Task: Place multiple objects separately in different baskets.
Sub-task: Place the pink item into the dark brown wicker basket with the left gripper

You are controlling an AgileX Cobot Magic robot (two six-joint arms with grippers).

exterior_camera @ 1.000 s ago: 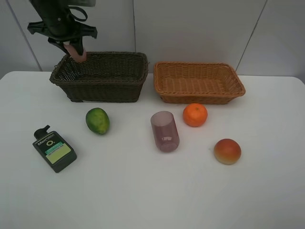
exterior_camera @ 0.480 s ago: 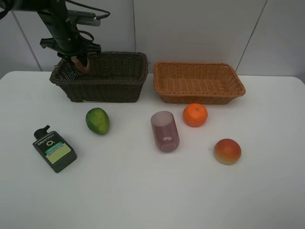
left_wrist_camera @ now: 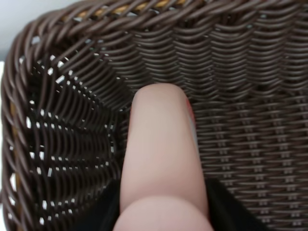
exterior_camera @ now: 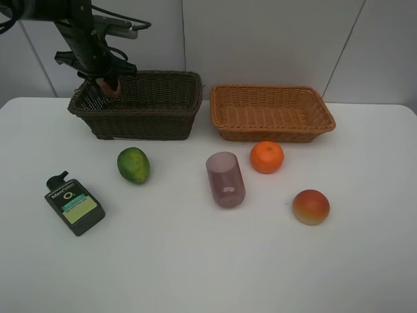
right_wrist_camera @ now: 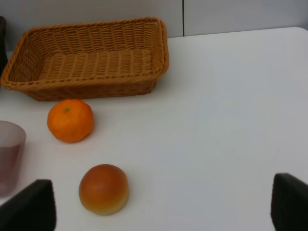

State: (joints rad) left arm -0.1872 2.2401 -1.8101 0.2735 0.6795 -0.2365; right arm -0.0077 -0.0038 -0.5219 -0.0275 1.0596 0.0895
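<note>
Exterior high: the left gripper (exterior_camera: 109,85) is seen at the dark brown basket's (exterior_camera: 140,124) back-left corner, clamped on the pink bottle (exterior_camera: 112,90).
Left wrist: the pink bottle is held inside the basket's woven corner.
Right wrist: the right gripper's (right_wrist_camera: 159,202) jaws are spread wide above the table (right_wrist_camera: 231,106), near the red-orange fruit (right_wrist_camera: 103,188).

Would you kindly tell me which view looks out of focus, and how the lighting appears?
Left wrist: the close pink bottle is soft, the dark basket weave sharp. Exterior high: even light, faint shadows under the orange. Right wrist: crisp, evenly lit.
</note>
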